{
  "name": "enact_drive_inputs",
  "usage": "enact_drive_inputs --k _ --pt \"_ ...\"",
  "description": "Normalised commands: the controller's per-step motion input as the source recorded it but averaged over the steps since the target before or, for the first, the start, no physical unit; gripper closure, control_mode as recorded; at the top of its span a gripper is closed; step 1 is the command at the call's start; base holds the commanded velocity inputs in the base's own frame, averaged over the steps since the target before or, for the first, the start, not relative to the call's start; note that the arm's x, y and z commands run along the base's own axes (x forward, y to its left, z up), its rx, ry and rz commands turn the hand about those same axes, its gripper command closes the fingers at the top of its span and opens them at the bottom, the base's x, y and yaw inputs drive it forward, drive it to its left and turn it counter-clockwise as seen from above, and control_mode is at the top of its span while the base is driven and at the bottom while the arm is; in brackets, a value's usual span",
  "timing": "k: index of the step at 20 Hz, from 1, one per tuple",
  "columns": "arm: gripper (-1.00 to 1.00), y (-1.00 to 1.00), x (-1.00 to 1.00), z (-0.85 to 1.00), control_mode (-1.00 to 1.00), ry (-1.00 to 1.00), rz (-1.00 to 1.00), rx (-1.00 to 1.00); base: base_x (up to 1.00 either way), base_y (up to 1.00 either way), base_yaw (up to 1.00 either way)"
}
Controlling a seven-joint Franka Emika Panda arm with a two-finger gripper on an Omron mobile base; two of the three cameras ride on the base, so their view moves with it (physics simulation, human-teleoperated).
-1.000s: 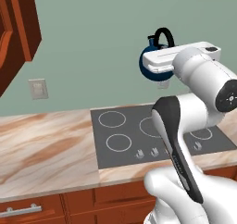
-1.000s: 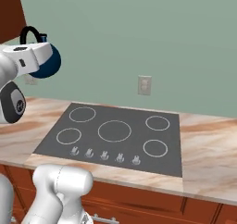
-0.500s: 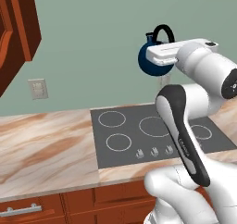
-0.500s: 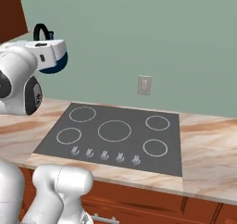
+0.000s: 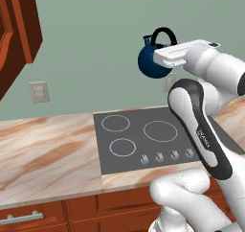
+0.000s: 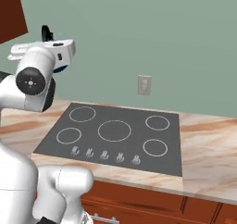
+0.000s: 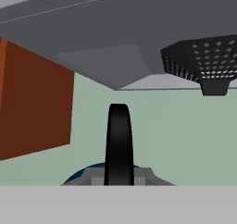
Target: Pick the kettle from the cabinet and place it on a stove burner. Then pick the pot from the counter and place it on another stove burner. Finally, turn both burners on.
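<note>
kettle was already out of the cabinet and hung in the air, high over the back of the cooktop, toward twelve o'clock of the burners. by the look of it the first step was half done: it was lifted but not yet set down on a ring. the pot, its burner and both knobs looked left to do; the knobs sat in a row at the cooktop's six o'clock edge. the tool was nearly closed, pinched on the kettle's black arched handle, with the blue body hanging just below it. the counter lay at nine o'clock of the cooktop.
</note>
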Motion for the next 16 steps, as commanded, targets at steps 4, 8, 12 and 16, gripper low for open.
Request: enact_drive_inputs --k 4,8,12,16 --pt "1.0 0.0 0.14 -0.19 -1.0 0.0 0.2 0.0 0.0 0.0 0.0" --pt "1.0 0.0 0.11 -0.22 -1.0 0.0 0.19 0.0 0.0 0.0 0.0" --pt "1.0 0.0 0.02 -0.25 -1.0 0.0 0.14 -0.02 0.0 0.0 0.0" --pt "1.0 0.0 0.0 -0.23 -1.0 0.0 0.08 -0.02 0.0 0.0 0.0"
